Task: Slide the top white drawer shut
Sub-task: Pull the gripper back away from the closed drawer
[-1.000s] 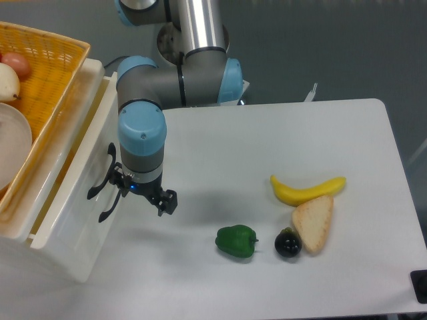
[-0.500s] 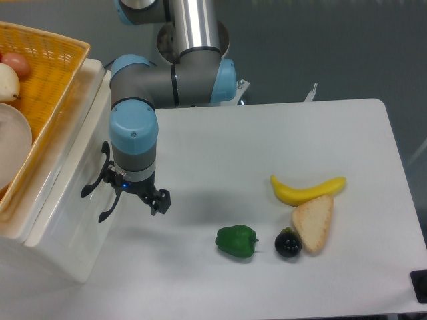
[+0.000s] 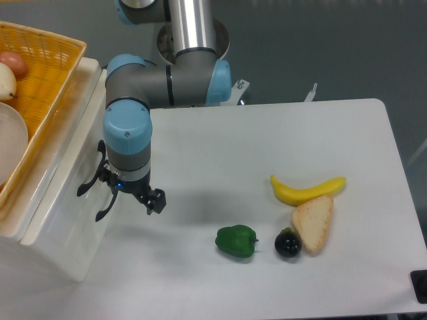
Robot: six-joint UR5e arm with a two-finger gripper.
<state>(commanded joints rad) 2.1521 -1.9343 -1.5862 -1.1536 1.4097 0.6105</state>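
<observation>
The top white drawer (image 3: 69,159) stands at the left edge, pushed shut in the small cabinet, its black curved handle (image 3: 88,181) facing right. My gripper (image 3: 131,192) hangs open right at the drawer's front. Its left finger is against the front beside the handle and blends with it. The right finger (image 3: 155,200) is free above the table. Nothing is held between the fingers. The lower drawer's handle (image 3: 105,207) shows just below.
An orange basket (image 3: 50,73) with fruit and a white dish sits on top of the cabinet. On the table to the right lie a green pepper (image 3: 237,241), a dark round fruit (image 3: 287,243), a slice of bread (image 3: 313,222) and a banana (image 3: 308,190).
My gripper has moved left, pushing the top drawer's front with it. The drawer has slid further into the cabinet and no longer sticks out.
</observation>
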